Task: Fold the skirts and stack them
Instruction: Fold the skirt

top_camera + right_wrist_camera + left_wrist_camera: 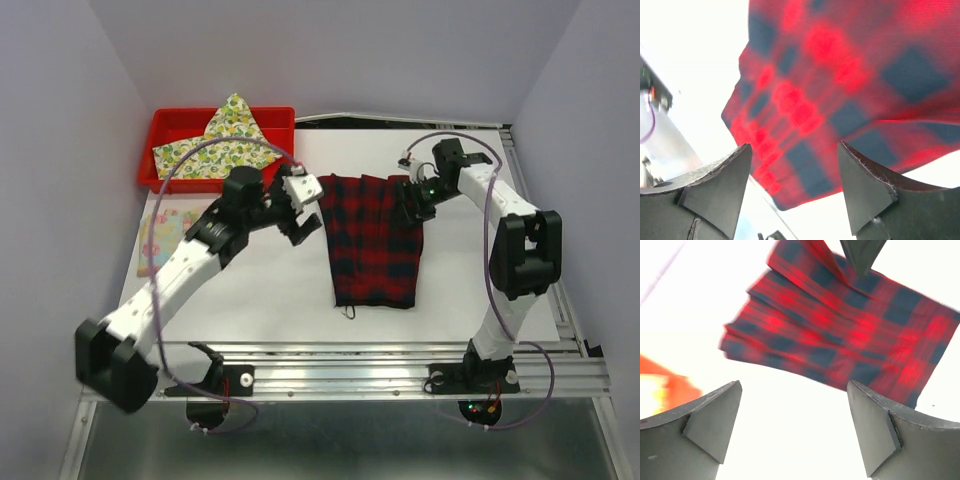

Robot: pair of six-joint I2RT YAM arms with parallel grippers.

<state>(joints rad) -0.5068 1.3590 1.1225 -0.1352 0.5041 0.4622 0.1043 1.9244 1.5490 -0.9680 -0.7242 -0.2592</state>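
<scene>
**Grippers, two.** Left gripper (793,390): jaws spread wide, with nothing between them and nothing touched. It hangs over the bare table (260,300), just beside the upper left corner of the plaid skirt (370,240). Right gripper (795,147): jaws likewise wide apart, poised at the upper right corner of the same skirt. From its wrist view plaid cloth fills the gap beyond the fingers, yet neither finger closes on it. In the left wrist view one dark fingertip (862,255) of the right gripper points down at a raised fold on the skirt's far edge. Whether it touches the cloth cannot be told.

**Skirts, three.** The plaid skirt lies spread at mid-table between the two grippers, with its pleats bunched along the far edge. The lemon skirt (215,145) lies rumpled in the bin (165,125), one corner peaking over the back rim. The floral skirt (163,235) lies flat at the table's left edge, just in front of the bin and partly hidden by the left arm.

**Bin, one.** It is red and sits at the far left corner of the table.
</scene>
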